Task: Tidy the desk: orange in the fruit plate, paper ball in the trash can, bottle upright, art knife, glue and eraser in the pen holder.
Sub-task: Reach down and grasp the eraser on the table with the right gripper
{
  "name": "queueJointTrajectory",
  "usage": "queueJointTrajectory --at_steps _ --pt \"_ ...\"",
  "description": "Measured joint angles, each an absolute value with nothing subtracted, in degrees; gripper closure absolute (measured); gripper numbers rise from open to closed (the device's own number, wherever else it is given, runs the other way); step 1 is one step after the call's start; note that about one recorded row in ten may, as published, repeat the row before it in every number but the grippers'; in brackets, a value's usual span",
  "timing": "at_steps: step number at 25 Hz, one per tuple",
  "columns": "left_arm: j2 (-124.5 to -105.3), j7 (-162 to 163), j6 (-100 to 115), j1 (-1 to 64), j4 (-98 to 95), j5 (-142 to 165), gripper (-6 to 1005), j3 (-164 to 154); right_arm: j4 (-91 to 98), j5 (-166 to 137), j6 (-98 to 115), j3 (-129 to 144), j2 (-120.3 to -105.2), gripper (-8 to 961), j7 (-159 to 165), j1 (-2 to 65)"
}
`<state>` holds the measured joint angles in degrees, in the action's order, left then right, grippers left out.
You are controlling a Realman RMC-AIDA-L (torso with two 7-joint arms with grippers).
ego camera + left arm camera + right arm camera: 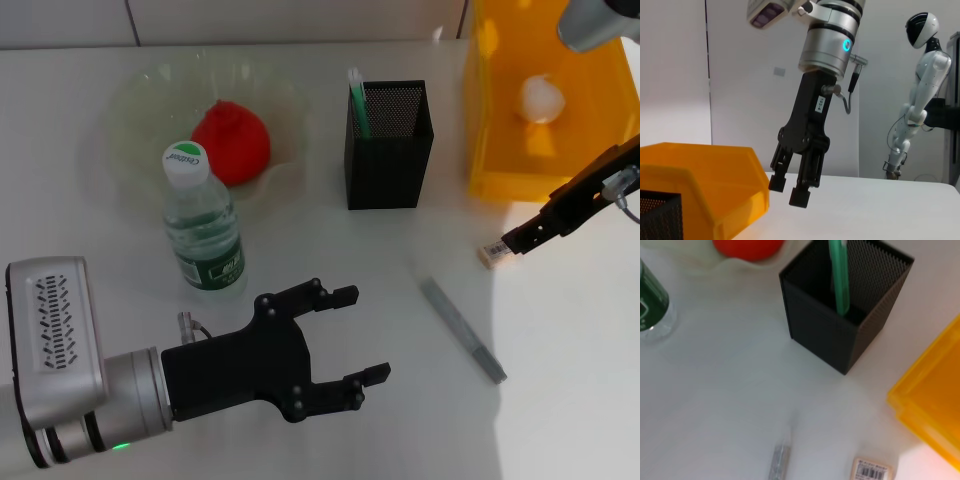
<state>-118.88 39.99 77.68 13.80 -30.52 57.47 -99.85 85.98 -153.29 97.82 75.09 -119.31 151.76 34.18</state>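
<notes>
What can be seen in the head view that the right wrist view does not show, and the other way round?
Only the head view shows the paper ball in the yellow trash can, the whole fruit plate, the bottle's cap, and both grippers: left gripper open, right gripper above the eraser. Only the right wrist view shows the eraser's barcode label up close. Both show the orange, pen holder, green glue stick and art knife.

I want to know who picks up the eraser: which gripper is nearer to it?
Right. The right gripper hovers just above the eraser beside the yellow bin; the left gripper sits open far across the desk, near the bottle.
</notes>
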Motion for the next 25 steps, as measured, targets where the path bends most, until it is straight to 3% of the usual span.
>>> queueJointTrajectory --at_steps 13,25 --pt "-118.74 39.77 77.61 13.79 -30.41 57.58 199 -99.93 66.43 -156.21 87.32 75.55 -119.37 214 151.96 41.36" --pt "-118.74 39.84 77.67 13.87 -30.41 57.57 199 -100.02 60.34 -156.25 83.70 77.44 -119.45 249 152.35 43.38"
